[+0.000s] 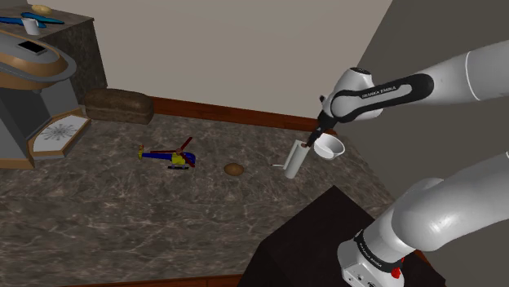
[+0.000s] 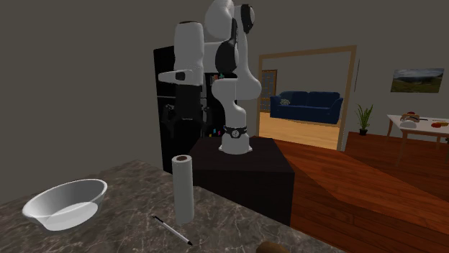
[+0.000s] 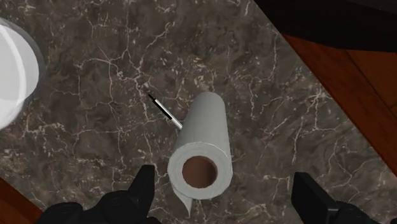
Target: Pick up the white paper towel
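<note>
Paper towel (image 3: 202, 143) stands cylindrical, brown-cored; counter (image 3: 95, 70) veined dark stone.

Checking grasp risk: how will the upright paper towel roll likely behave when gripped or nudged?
Tall and narrow on end, the paper towel roll probably tips if nudged, then rolls. Its hollow core suggests it is light and may squash slightly.

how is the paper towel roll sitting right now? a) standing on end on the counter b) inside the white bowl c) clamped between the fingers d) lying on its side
a: the paper towel roll stands upright on the dark veined counter, its core hole facing up, with the pen lying beside it.
</note>
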Controlling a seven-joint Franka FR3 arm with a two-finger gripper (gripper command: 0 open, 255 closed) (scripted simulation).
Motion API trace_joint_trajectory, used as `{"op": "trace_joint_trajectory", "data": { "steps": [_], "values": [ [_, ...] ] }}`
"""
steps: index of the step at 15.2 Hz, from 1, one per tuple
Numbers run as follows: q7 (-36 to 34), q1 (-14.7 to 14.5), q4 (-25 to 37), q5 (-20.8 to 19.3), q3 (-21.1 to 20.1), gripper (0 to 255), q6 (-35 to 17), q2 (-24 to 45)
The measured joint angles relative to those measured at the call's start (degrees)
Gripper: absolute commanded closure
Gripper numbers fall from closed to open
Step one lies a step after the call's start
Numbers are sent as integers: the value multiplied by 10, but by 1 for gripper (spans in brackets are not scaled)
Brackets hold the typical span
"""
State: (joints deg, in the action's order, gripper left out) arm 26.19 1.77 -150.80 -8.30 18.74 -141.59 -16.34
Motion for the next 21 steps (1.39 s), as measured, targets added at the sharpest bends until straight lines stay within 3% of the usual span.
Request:
{"op": "trace_joint_trajectory", "data": {
  "steps": [4,11,12,21],
  "values": [
    [38,-9,5,26,21,0,-74,75],
    [66,-18,-2,61,28,0,-138,134],
    [67,-18,-1,63,28,255,-141,137],
    [68,-19,-2,65,27,255,-144,139]
  ]
}}
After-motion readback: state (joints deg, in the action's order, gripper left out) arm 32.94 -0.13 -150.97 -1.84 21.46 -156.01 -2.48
